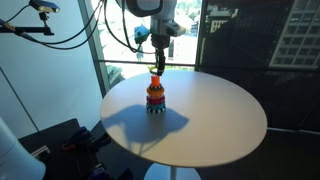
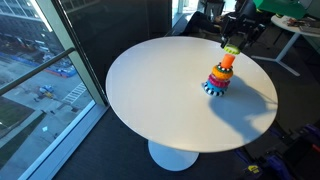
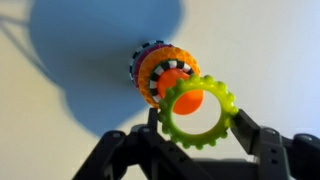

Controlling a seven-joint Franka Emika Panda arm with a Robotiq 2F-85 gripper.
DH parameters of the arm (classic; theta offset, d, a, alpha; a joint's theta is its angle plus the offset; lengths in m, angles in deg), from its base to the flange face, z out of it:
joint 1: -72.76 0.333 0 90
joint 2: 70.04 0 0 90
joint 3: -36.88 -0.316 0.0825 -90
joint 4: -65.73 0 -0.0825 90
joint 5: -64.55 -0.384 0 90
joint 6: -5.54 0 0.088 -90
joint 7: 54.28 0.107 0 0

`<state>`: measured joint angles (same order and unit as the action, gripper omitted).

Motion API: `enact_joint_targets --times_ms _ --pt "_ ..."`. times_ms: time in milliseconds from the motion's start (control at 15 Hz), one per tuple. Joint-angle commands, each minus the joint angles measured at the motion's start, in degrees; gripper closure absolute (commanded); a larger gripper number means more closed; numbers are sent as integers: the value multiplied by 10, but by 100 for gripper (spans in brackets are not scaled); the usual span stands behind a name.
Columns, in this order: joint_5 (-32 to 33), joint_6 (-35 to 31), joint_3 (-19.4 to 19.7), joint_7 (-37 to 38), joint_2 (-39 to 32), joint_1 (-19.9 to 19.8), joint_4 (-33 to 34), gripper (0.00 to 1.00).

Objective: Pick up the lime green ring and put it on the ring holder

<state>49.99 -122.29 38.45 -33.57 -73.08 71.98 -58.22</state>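
Ring holder [image 3: 158,68]: stands upright on the white round table [image 3: 280,40]; blue base with a black-and-white checkered rim, stacked rings in orange, black-and-white and other colours, an orange-red peg [image 3: 188,100] on top; seen in both exterior views [image 1: 155,96] [image 2: 219,80] as well.

Lime green ring [image 3: 197,137]: held in the air just above the holder's peg; lies flat, its open centre facing down on the stack; in the wrist view the peg shows through the hole, a little off centre, and most of the stack shows beside the ring; whether the ring touches the peg tip cannot be told; a small green spot right over the holder in both exterior views [image 1: 155,72] [image 2: 231,49].

Gripper [image 3: 198,120]: hangs directly above the holder, pointing down [image 1: 155,66] [image 2: 232,45]; the two dark fingers [image 3: 246,128] are drawn in against opposite sides of the lime green ring's toothed outer rim and grip it; nothing else is in the claw.

Table: the holder stands away from the rim in both exterior views [image 1: 225,125] [image 2: 140,95]; a soft shadow [image 3: 95,45] spreads over the tabletop around and beside the holder's base.
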Motion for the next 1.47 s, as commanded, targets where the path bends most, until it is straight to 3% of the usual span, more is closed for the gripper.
enact_joint_targets --times_ms 0,667,733,800,933,1400 --pt "13 33 1 23 -24 0 29 51" --pt "21 29 3 30 -47 3 27 51" --pt "21 26 3 30 -46 3 25 43" --pt "20 24 3 29 -43 3 22 7" --pt "24 27 3 30 -36 3 17 0" --pt "94 64 10 18 -4 1 0 0"
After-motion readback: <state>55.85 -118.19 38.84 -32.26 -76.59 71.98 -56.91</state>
